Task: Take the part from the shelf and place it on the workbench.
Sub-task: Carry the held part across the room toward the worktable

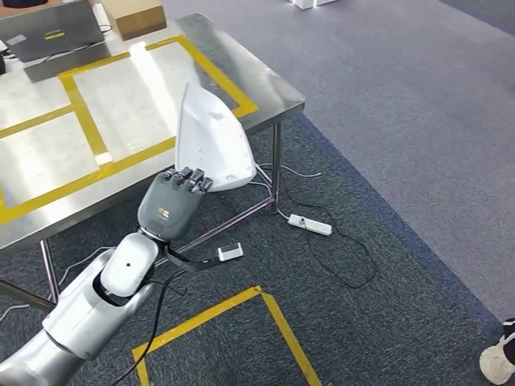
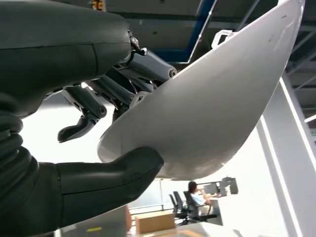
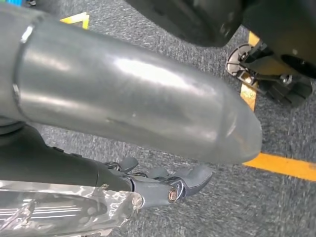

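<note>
The part (image 1: 209, 141) is a white curved shell with a pointed top. My left hand (image 1: 173, 201) grips its lower edge and holds it upright over the front right corner of the steel workbench (image 1: 121, 104). In the left wrist view the thumb (image 2: 111, 173) presses one face of the part (image 2: 216, 108), and the dark fingers (image 2: 123, 91) wrap the other face. My right hand (image 3: 168, 182) hangs low over the grey carpet, its fingers stretched out and holding nothing.
Yellow tape divides the workbench top into boxes. A laptop (image 1: 51, 32) and a cardboard box (image 1: 133, 16) sit at its far side. On the floor lie a power strip (image 1: 310, 224) with cables, a small white device (image 1: 230, 252) and yellow tape lines (image 1: 243, 310). A person's shoe (image 1: 498, 358) is at the right edge.
</note>
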Robot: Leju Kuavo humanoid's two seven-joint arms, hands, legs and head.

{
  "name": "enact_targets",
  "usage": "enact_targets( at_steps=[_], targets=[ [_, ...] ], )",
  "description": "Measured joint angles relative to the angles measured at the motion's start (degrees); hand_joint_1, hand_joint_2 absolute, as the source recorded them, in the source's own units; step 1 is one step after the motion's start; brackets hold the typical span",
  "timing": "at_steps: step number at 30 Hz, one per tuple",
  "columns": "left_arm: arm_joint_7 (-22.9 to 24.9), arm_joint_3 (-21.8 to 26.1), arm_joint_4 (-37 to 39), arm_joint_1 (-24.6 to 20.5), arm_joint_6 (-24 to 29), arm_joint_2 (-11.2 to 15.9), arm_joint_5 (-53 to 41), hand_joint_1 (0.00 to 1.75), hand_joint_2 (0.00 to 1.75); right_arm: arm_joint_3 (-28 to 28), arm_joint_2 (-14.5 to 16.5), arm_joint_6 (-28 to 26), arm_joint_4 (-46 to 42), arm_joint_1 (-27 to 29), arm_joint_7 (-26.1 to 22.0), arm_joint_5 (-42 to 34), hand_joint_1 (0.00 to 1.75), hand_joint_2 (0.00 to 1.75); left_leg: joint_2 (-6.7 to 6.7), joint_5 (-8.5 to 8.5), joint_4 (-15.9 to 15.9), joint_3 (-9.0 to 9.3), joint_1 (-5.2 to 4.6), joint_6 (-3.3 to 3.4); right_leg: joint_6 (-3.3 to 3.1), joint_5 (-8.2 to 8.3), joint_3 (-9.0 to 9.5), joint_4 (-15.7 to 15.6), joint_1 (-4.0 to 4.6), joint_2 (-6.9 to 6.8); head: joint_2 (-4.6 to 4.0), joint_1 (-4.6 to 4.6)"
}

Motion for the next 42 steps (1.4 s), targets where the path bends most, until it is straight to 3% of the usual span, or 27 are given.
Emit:
enact_targets(
  at_steps=[1, 3, 5, 7, 8, 9, 11, 12, 14, 16, 18, 20, 21, 23, 25, 27, 29, 31, 33, 35, 37, 38, 39, 42],
  targets=[
    [-0.1, 0.1, 0.0, 0.1, 0.0, 0.0, 0.0, 1.75, 1.75, 0.0, 0.0, 0.0, 0.0, 0.0, 0.0, 0.0, 0.00, 0.00, -0.62, 0.14, -0.2, -0.01, 0.16, 0.16, 0.32, -0.24, -0.03, 0.2, -0.04, 0.18, 0.00, 0.01],
    [-0.2, 0.5, 0.0, 0.2, 0.0, -0.2, 0.0, 1.75, 1.75, 0.0, 0.0, 0.0, 0.0, 0.0, 0.0, 0.1, 0.00, 0.00, -1.86, 0.43, -0.5, 0.06, 0.64, 0.57, 1.03, -2.18, -1.30, 3.1, -0.22, 2.55, 0.00, 0.14],
    [-0.2, 0.7, 0.0, 0.2, 0.0, -0.6, 0.0, 1.75, 1.75, 0.0, 0.0, 0.0, 0.0, 0.1, 0.0, 0.1, 0.00, 0.00, -3.07, 0.55, -0.5, 0.02, 0.93, 0.80, 1.56, -5.74, -4.71, 10.4, -0.49, 5.18, 0.00, 0.32],
    [-0.3, 0.8, 0.0, 0.5, 0.0, -0.7, 0.0, 1.75, 1.75, 0.0, 0.0, 0.0, 0.0, 0.2, 0.0, 0.1, 0.00, 0.00, -4.42, 0.58, -0.5, -0.01, 1.02, 0.84, 1.85, -7.42, -7.76, 16.3, -0.62, 5.67, 0.00, 0.39],
    [-0.3, 0.9, 0.0, 0.6, 0.0, -0.7, 0.0, 1.75, 1.75, 0.0, 0.0, 0.0, 0.0, 0.2, 0.0, 0.1, 0.00, 0.00, -5.15, 0.61, -0.4, -0.01, 1.09, 0.80, 1.95, -6.62, -7.97, 16.3, -0.69, 5.72, 0.00, 0.40],
    [-0.3, 0.9, 0.0, 0.7, 0.0, -0.7, 0.0, 1.75, 1.75, 0.0, 0.0, 0.0, 0.0, 0.2, 0.0, 0.1, 0.00, 0.00, -5.89, 0.64, -0.4, 0.02, 1.20, 0.70, 2.04, -4.78, -7.07, 13.9, -0.82, 5.91, 0.00, 0.40],
    [-0.3, 1.0, 0.0, 0.7, -0.1, -0.8, 0.0, 1.75, 1.75, 0.0, 0.0, 0.0, 0.0, 0.2, 0.0, 0.2, 0.00, 0.00, -7.32, 0.66, -0.2, -0.04, 1.37, 0.24, 2.34, -0.84, -3.44, 5.8, -1.36, 7.79, 0.00, 0.43],
    [-0.4, 1.1, 0.0, 0.7, -0.1, -0.9, 0.0, 1.75, 1.75, 0.0, 0.0, 0.0, 0.0, 0.2, 0.0, 0.2, 0.00, 0.00, -7.97, 0.73, -0.1, -0.22, 1.38, -0.08, 2.29, 0.16, -1.86, 2.6, -1.65, 8.92, 0.00, 0.43],
    [-0.4, 1.2, 0.0, 0.7, -0.2, -1.0, 0.0, 1.75, 1.75, 0.0, 0.0, 0.0, 0.0, 0.1, 0.0, 0.3, 0.00, 0.00, -9.11, 1.10, -0.1, -0.70, 1.40, -0.81, 1.79, 0.24, -0.61, 0.2, -1.81, 10.01, 0.00, 0.45],
    [-0.4, 1.4, 0.0, 0.8, -0.3, -0.9, 0.0, 1.75, 1.75, 0.0, 0.0, 0.0, 0.0, 0.0, 0.0, 0.4, 0.00, 0.00, -9.51, 1.37, -0.2, -1.02, 1.55, -1.45, 0.86, 0.45, -0.51, 0.1, -1.75, 8.97, 0.00, 0.45],
    [-0.4, 1.6, 0.0, 0.8, -0.3, -0.9, 0.0, 1.75, 1.75, 0.0, 0.0, 0.0, 0.0, 0.0, 0.0, 0.5, 0.00, 0.00, -7.24, -0.13, 1.9, -2.13, 1.41, -1.97, -0.01, 0.65, -0.42, 0.0, -1.78, 7.89, 0.00, 0.16],
    [-0.4, 1.8, 0.0, 0.8, -0.3, -0.9, 0.0, 1.75, 1.75, 0.0, 0.0, 0.0, 0.0, 0.1, 0.0, 0.6, 0.00, 0.00, -4.45, -3.63, 8.6, -5.34, 1.31, -2.38, -0.53, 0.63, -0.41, -0.1, -1.67, 6.63, 0.00, -0.15],
    [-0.4, 1.8, 0.0, 0.8, -0.3, -1.0, 0.0, 1.75, 1.75, 0.0, 0.0, 0.0, 0.0, 0.1, 0.0, 0.6, 0.00, 0.00, -3.93, -5.22, 12.5, -7.24, 1.36, -2.50, -0.65, 0.58, -0.42, -0.1, -1.60, 5.92, 0.00, -0.17],
    [-0.3, 1.9, 0.1, 0.9, -0.4, -1.0, 0.0, 1.75, 1.75, -0.1, 0.0, 0.0, 0.0, 0.2, 0.0, 0.7, 0.00, 0.00, -3.66, -5.69, 16.1, -8.91, 1.41, -2.48, -0.74, 0.50, -0.41, -0.1, -1.48, 4.52, 0.00, -0.18],
    [-0.3, 2.1, 0.2, 0.9, -0.5, -1.0, 0.0, 1.75, 1.75, -0.1, 0.0, 0.0, 0.0, 0.1, 0.0, 0.8, 0.00, 0.00, -3.05, -2.61, 11.3, -6.30, 1.29, -2.05, -0.73, 0.40, -0.30, -0.1, -1.33, 3.28, 0.00, -0.19],
    [-0.2, 2.4, 0.3, 0.6, -0.6, -1.1, 0.0, 1.75, 1.75, -0.1, 0.0, 0.0, 0.0, 0.1, 0.0, 0.8, 0.00, 0.00, -0.75, 0.04, 3.7, -2.19, 0.80, -1.39, -0.44, 0.17, -0.16, 0.0, -0.97, 2.22, 0.00, -0.18],
    [-0.1, 2.5, 0.3, 0.3, -0.6, -1.2, 0.0, 1.75, 1.75, -0.1, 0.0, -0.1, 0.0, 0.0, 0.0, 0.8, 0.00, 0.00, 0.49, 0.46, 0.2, -0.44, 0.36, -0.89, 0.03, -0.08, 0.01, -0.1, -0.59, 1.18, 0.00, -0.08],
    [0.1, 2.6, 0.3, 0.4, -0.6, -1.3, 0.0, 1.75, 1.75, -0.1, 0.0, -0.1, 0.0, -0.1, 0.0, 0.8, 0.00, 0.00, -0.69, 0.49, -0.2, -0.44, 0.42, -0.42, 0.61, -0.36, 0.24, -0.2, -0.57, 0.29, 0.00, -0.01],
    [0.3, 2.6, 0.3, 0.3, -0.7, -1.4, 0.0, 1.75, 1.75, -0.1, 0.0, -0.1, 0.0, -0.1, -0.1, 0.8, 0.00, 0.00, -1.94, 0.70, -0.5, -0.33, 0.77, 0.13, 1.28, -1.77, -0.41, 1.6, -0.71, 1.99, 0.00, 0.11],
    [0.4, 2.5, 0.3, 0.2, -0.7, -1.5, 0.0, 1.75, 1.75, -0.1, 0.0, -0.1, 0.0, 0.0, -0.1, 0.8, 0.00, 0.00, -3.10, 0.80, -0.6, -0.28, 1.00, 0.54, 1.64, -4.98, -3.20, 7.8, -0.78, 4.79, 0.00, 0.34],
    [0.4, 2.4, 0.4, 0.3, -0.7, -1.6, 0.0, 1.75, 1.75, -0.1, 0.0, 0.0, 0.0, 0.1, -0.1, 0.8, 0.00, 0.00, -4.39, 0.81, -0.6, -0.28, 1.01, 0.71, 1.75, -7.45, -6.81, 14.8, -0.78, 5.65, 0.00, 0.41],
    [0.4, 2.3, 0.4, 0.4, -0.7, -1.6, 0.0, 1.75, 1.75, -0.1, 0.0, 0.0, 0.0, 0.1, -0.1, 0.8, 0.00, 0.00, -5.06, 0.80, -0.5, -0.27, 1.04, 0.71, 1.80, -7.23, -7.70, 16.1, -0.80, 5.72, 0.00, 0.42],
    [0.4, 2.3, 0.5, 0.5, -0.7, -1.6, 0.0, 1.75, 1.75, -0.1, 0.0, -0.1, 0.0, 0.1, -0.1, 0.8, 0.00, 0.00, -5.62, 0.80, -0.5, -0.24, 1.09, 0.69, 1.82, -5.88, -7.53, 15.0, -0.86, 5.73, 0.00, 0.41],
    [0.0, 2.3, 0.5, 0.5, -0.6, -1.6, 0.0, 1.75, 1.75, -0.3, 0.1, 0.0, 0.0, 0.0, -0.6, 0.4, 0.00, 0.00, -6.90, 0.66, -0.2, -0.23, 1.24, 0.19, 1.99, -0.21, -3.01, 4.1, -1.25, 6.35, 0.00, 0.47]
  ],
)
